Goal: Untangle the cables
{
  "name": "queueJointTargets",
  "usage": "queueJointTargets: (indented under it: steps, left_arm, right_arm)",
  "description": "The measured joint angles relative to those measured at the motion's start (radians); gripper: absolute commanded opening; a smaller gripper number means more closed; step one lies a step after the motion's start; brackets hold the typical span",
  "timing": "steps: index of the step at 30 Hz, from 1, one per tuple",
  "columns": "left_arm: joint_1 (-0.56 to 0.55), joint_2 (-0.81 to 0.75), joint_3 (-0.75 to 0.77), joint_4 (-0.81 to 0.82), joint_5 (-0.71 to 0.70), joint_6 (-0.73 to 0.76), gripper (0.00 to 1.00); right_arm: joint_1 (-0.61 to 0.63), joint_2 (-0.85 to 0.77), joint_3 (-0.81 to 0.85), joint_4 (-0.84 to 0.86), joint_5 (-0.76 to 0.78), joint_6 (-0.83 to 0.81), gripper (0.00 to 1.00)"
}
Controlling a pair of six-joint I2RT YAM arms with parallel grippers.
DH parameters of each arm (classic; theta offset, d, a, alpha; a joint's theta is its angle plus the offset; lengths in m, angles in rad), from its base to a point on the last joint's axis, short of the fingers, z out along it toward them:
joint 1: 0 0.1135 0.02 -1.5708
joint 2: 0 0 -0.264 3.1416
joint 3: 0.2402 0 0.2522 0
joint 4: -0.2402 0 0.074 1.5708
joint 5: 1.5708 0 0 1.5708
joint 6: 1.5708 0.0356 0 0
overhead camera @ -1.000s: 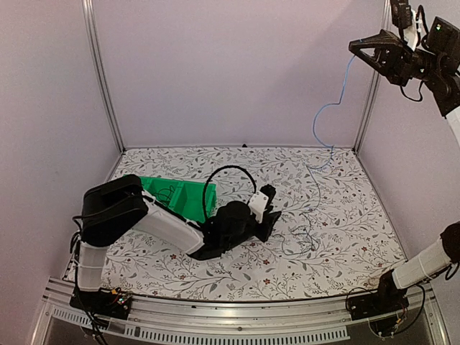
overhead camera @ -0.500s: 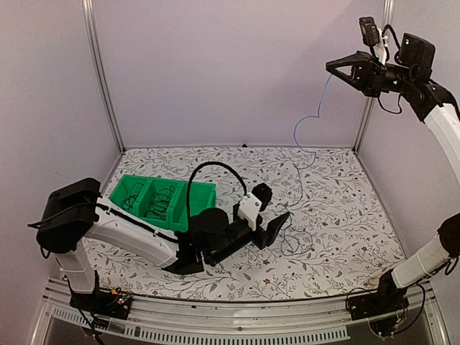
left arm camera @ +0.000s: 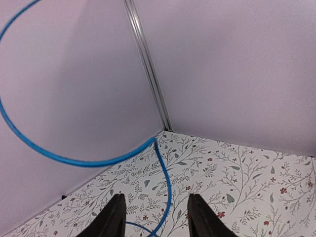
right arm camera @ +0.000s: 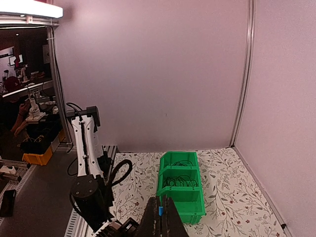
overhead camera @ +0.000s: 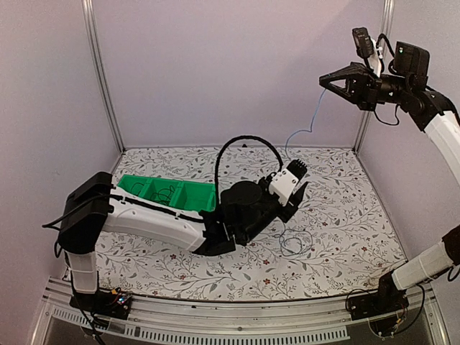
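Right gripper [overhead camera: 323, 77] is pinching the blue cable [overhead camera: 316, 111] at its end, high overhead; left gripper [left arm camera: 155, 219] is standing with jaws spread, the cable running down between them.

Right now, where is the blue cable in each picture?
Top external: blue cable dangles from the right claw, upper right, toward the flowery table.
Left wrist: big loop on the left, dropping between the fingers of the left claw.
Right wrist: tiny blue bit pinched in the claw, bottom middle.
Shared: the flowery table.
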Motion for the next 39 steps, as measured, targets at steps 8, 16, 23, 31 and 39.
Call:
queueJointTargets:
  steps: [8, 16, 23, 31, 39]
  left_arm:
    - [0.016, 0.042, 0.06, -0.132, -0.018, 0.051, 0.0]
    - [0.029, -0.124, -0.014, -0.227, -0.017, 0.016, 0.0]
    - [0.069, -0.327, -0.01, -0.276, -0.013, -0.04, 0.0]
    - [0.08, -0.348, 0.046, -0.37, -0.002, -0.058, 0.0]
    - [0.08, -0.354, 0.079, -0.433, 0.014, -0.072, 0.0]
  right_arm:
    - [0.0, -0.029, -0.02, -0.005, 0.013, 0.0, 0.07]
    - [-0.079, -0.075, -0.413, 0.058, 0.145, -0.019, 0.54]
    - [-0.067, -0.003, -0.805, 0.076, 0.238, -0.107, 0.56]
    - [0.081, 0.2, -0.808, 0.08, 0.322, -0.211, 0.5]
    - [0.215, 0.373, -0.766, 0.078, 0.438, -0.242, 0.43]
